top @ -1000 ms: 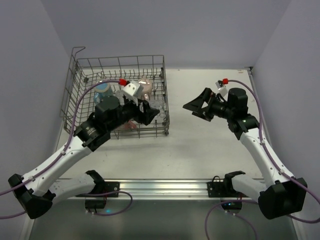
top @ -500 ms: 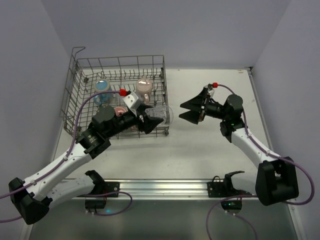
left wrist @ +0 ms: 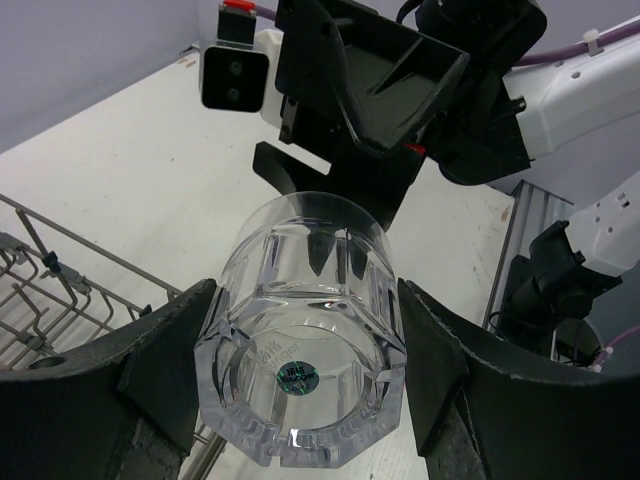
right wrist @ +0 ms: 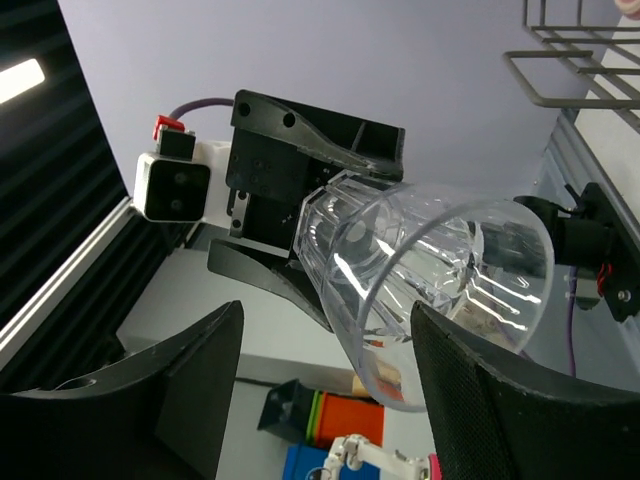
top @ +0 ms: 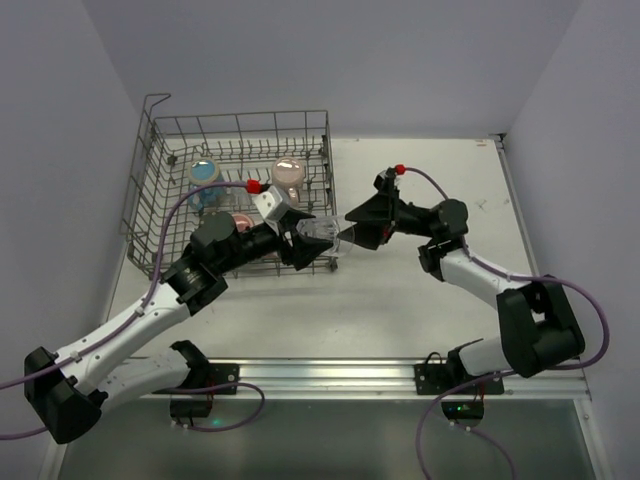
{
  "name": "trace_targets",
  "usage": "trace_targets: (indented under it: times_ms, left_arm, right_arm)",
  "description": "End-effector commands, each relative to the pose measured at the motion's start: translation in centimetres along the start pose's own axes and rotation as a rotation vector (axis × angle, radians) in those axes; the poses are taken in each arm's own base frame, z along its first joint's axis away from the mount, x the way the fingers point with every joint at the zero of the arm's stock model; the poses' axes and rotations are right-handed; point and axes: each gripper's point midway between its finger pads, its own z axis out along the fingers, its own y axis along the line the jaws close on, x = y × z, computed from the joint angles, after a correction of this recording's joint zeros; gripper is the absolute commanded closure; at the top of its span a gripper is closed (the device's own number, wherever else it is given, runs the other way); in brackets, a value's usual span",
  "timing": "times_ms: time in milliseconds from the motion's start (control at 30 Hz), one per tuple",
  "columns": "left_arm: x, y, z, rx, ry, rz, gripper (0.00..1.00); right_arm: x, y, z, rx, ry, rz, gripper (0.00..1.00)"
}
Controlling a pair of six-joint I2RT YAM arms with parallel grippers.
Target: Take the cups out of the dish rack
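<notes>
Nearest, at the table's [top: 400, 300] front edge: metal rail [top: 330, 372] with both arm bases bolted on.

Further in, left gripper [top: 305, 245]: clamps the clear glass tumbler [top: 318, 232] across its lower body, a finger [left wrist: 170, 350] pressed to each side. Holds it off the table, lying on its side, base and round sticker turned back toward the left wrist camera, mouth pointing to the right. Hangs at the near right corner of the dish rack [top: 150, 180], about level with its right wall.

Just beyond the mouth, right gripper [top: 352, 235]: stands with jaws spread wide, one finger [right wrist: 190, 390] on each side of the tumbler's rim. Holds nothing on its own; gap visible on at least one side in the right wrist view, and whether the other finger touches the glass cannot be told.

Farther back, inside the rack: reddish cup [top: 240, 222] partly hidden behind the left arm, then blue-topped cup [top: 203, 172] and pale pink cup [top: 289, 172] nearer the far wall, well apart from each other, among the upright prongs.
</notes>
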Motion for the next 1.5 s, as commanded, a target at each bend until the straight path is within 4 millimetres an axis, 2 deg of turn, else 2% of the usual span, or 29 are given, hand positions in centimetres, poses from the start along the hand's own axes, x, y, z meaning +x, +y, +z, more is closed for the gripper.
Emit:
trace_targets:
  times_ms: [0, 133, 300, 367, 433, 467, 500, 533, 567, 600, 667, 700, 733, 767, 833, 867, 933, 967, 1033, 1067, 1133, 1167, 1233, 1300, 1333, 1367, 1400, 1433, 1467]
  left_arm:
    - [-2.3, -1.0, 0.3, 0.054, -0.086, 0.020, 1.00]
    - [-1.9, -1.2, 0.5, 0.074, -0.074, 0.012, 1.00]
    - [-1.7, -1.9, 0.5, 0.112, -0.074, 0.002, 1.00]
    - [-1.6, -2.0, 0.6, 0.121, -0.069, -0.005, 1.00]
    - [-1.5, -2.1, 0.7, 0.127, -0.067, -0.008, 1.00]
    - [-1.4, -2.2, 0.7, 0.136, -0.065, -0.009, 1.00]
    - [-1.4, -2.3, 0.7, 0.144, -0.066, -0.007, 1.00]
    - [-1.4, -2.3, 0.7, 0.147, -0.062, -0.010, 0.99]
    - [-1.2, -2.3, 0.8, 0.146, -0.057, -0.012, 0.93]
    - [-1.2, -2.3, 0.8, 0.147, -0.057, -0.012, 0.73]
    - [-1.1, -2.4, 0.7, 0.151, -0.053, -0.013, 0.46]
    - [-1.0, -2.3, 0.7, 0.148, -0.052, -0.012, 0.26]
    - [-1.2, -2.4, 0.6, 0.147, -0.058, -0.010, 0.17]
    - [-1.3, -2.3, 0.5, 0.137, -0.063, -0.008, 0.00]
    - [-1.9, -2.2, 0.1, 0.123, -0.078, 0.004, 0.00]
    - [-2.1, -1.6, 0.0, 0.080, -0.077, 0.002, 0.00]
    - [-3.5, -1.0, -0.6, 0.023, -0.104, 0.011, 0.00]
    - [-3.5, 0.5, -0.8, -0.066, -0.100, -0.003, 0.00]
    - [-5.1, 1.5, -1.6, -0.148, -0.132, -0.004, 0.00]
    - [-5.1, 2.8, -2.0, -0.230, -0.125, -0.016, 0.00]
    - [-5.4, 3.6, -2.5, -0.287, -0.126, -0.024, 0.00]
    - [-5.6, 4.4, -2.8, -0.340, -0.122, -0.035, 0.00]
    - [-4.7, 5.9, -3.1, -0.430, -0.085, -0.067, 0.00]
    - [-3.9, 7.5, -3.3, -0.523, -0.041, -0.079, 0.00]
    - [-3.5, 7.8, -3.2, -0.542, -0.027, -0.083, 0.00]
    - [-2.8, 8.5, -3.4, -0.583, 0.002, -0.089, 0.00]
    - [-2.4, 9.0, -3.2, -0.605, 0.023, -0.094, 0.00]
    - [-2.1, 9.3, -3.1, -0.623, 0.035, -0.109, 0.00]
    - [-1.5, 9.7, -3.3, -0.654, 0.060, -0.112, 0.00]
  right_arm:
    - [1.1, 2.7, 0.6, -0.083, 0.057, -0.069, 0.31]
    - [1.5, 3.4, 0.7, -0.126, 0.088, -0.080, 0.42]
    - [1.4, 3.2, 0.9, -0.137, 0.100, -0.066, 0.52]
    - [1.7, 3.3, 1.0, -0.147, 0.116, -0.077, 0.60]
    - [1.8, 3.5, 1.0, -0.163, 0.128, -0.087, 0.72]
    - [1.9, 3.5, 1.0, -0.167, 0.132, -0.080, 0.91]
    - [1.8, 3.4, 1.0, -0.169, 0.136, -0.078, 1.00]
    - [2.1, 3.6, 0.9, -0.180, 0.144, -0.094, 1.00]
    - [2.1, 3.6, 0.8, -0.182, 0.144, -0.092, 1.00]
    - [2.2, 3.5, 0.8, -0.181, 0.144, -0.094, 1.00]
    - [2.3, 3.3, 0.8, -0.177, 0.148, -0.106, 1.00]
    - [2.3, 3.2, 0.7, -0.175, 0.145, -0.106, 1.00]
    - [2.3, 3.1, 0.7, -0.174, 0.146, -0.109, 1.00]
    - [2.3, 2.9, 0.7, -0.170, 0.149, -0.115, 1.00]
    - [2.2, 2.6, 0.6, -0.163, 0.143, -0.118, 1.00]
    - [2.1, 2.3, 0.5, -0.156, 0.142, -0.133, 1.00]
    - [1.5, 1.7, 0.1, -0.132, 0.118, -0.124, 1.00]
    - [1.5, 1.6, 0.0, -0.127, 0.111, -0.150, 1.00]
    - [0.6, 1.0, -0.7, -0.098, 0.073, -0.139, 1.00]
    - [0.6, 1.0, -1.0, -0.093, 0.061, -0.171, 1.00]
    - [-0.5, 0.2, -1.8, -0.049, 0.018, -0.147, 1.00]
    - [-0.5, 0.2, -2.1, -0.040, 0.006, -0.196, 1.00]
    - [-1.8, -0.6, -3.0, 0.013, -0.043, -0.168, 1.00]
    - [-2.4, -0.5, -3.6, 0.046, -0.074, -0.254, 1.00]
    - [-3.5, -1.5, -4.3, 0.103, -0.118, -0.180, 1.00]
    - [-4.2, -2.1, -4.7, 0.139, -0.135, -0.262, 1.00]
    - [-4.8, -1.1, -4.8, 0.168, -0.156, -0.313, 1.00]
    - [-5.5, -2.8, -5.8, 0.259, -0.204, -0.195, 1.00]
    - [-7.0, -3.5, -6.5, 0.333, -0.264, -0.318, 1.00]
